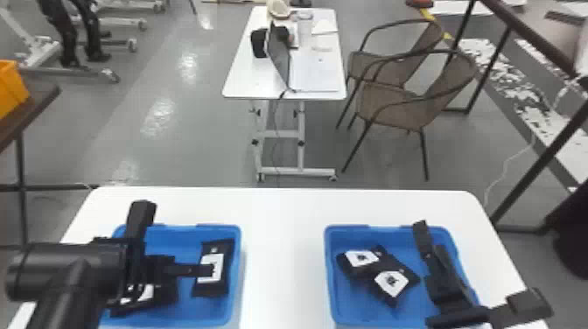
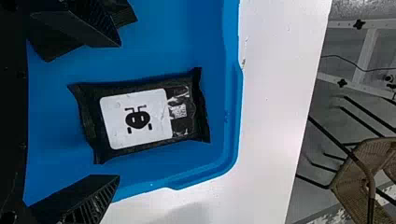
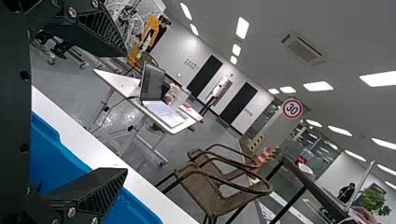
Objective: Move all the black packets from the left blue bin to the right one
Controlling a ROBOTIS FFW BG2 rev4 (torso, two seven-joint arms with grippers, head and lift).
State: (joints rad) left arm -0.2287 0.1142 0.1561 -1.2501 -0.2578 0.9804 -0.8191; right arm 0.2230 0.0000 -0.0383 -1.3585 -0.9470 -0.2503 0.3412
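Observation:
In the head view, my left gripper (image 1: 179, 236) is over the left blue bin (image 1: 236, 280), its fingers apart. A black packet (image 1: 211, 274) with a white label lies by that bin's right wall; more black packets (image 1: 164, 291) lie partly hidden under the arm. From the left wrist, the open gripper (image 2: 118, 111) has the labelled packet (image 2: 135, 119) below and beyond its fingers, and part of another packet (image 2: 56, 46) behind one finger. Two overlapping packets (image 1: 391, 282) rest in the right blue bin (image 1: 330, 280). My right gripper (image 1: 479, 262), also (image 3: 126, 112), stands open above that bin's right side.
Both bins stand on a white table (image 1: 284, 258) with a gap between them. Farther off are a second white table (image 1: 258, 83) with a laptop, and wicker chairs (image 1: 393, 105). An orange bin (image 1: 11, 87) sits on a dark table at the left.

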